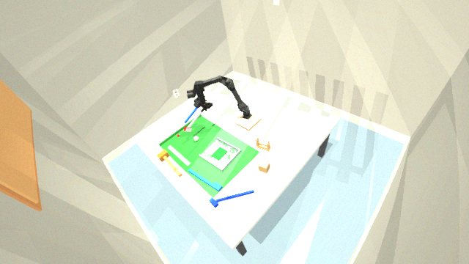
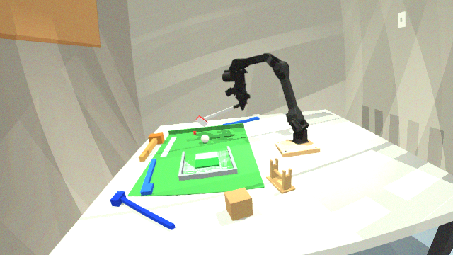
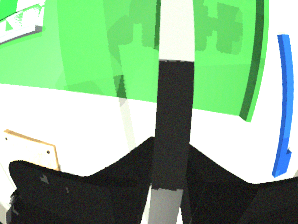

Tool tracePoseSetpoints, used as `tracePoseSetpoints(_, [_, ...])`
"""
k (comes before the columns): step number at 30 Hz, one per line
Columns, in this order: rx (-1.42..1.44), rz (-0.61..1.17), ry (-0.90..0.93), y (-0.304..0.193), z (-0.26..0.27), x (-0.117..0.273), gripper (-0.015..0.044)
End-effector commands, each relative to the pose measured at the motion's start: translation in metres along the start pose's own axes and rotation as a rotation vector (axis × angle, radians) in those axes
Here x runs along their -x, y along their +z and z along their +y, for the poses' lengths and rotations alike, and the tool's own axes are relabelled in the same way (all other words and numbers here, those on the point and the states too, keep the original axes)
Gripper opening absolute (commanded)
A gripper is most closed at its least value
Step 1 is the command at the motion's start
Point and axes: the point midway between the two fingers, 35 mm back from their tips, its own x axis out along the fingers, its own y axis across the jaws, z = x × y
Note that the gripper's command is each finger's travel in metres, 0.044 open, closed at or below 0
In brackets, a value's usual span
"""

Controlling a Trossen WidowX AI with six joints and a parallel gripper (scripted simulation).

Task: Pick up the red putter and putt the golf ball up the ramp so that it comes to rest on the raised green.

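Note:
My gripper (image 1: 206,107) (image 2: 241,105) (image 3: 165,143) is shut on the dark grip of the putter and is high above the table, beyond the mat's back part. The putter (image 1: 195,119) (image 2: 219,112) (image 3: 176,30) has a white shaft slanting down to a red and white head, raised above the mat near its back edge. The head is out of the wrist view. The white golf ball (image 1: 196,138) (image 2: 204,139) lies on the green mat (image 1: 238,139) (image 2: 248,170) (image 3: 85,55), apart from the head. The raised green (image 1: 220,153) (image 2: 207,162) is inside a grey-walled frame with the ramp.
A dark green rail (image 2: 212,128) (image 3: 254,70) edges the mat's back. Blue clubs (image 1: 234,195) (image 2: 148,177) (image 3: 286,90), an orange mallet (image 1: 172,165) (image 2: 150,146), a wooden rack (image 1: 263,145) (image 2: 281,180) and a wooden cube (image 1: 264,168) (image 2: 239,204) are around it. A small red marker (image 1: 178,136) (image 2: 194,132) is near the ball.

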Motion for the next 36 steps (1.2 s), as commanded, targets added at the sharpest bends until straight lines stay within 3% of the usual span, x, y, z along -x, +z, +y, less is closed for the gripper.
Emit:
tracePoseSetpoints(1, [-0.007, 0.002, 0.0, 0.0, -0.001, -0.01, 0.0])
tracePoseSetpoints(9, [-0.007, 0.002, 0.0, -0.001, 0.0, -0.035, 0.0])
tracePoseSetpoints(36, [-0.01, 0.003, 0.002, -0.001, 0.0, -0.062, 0.0])
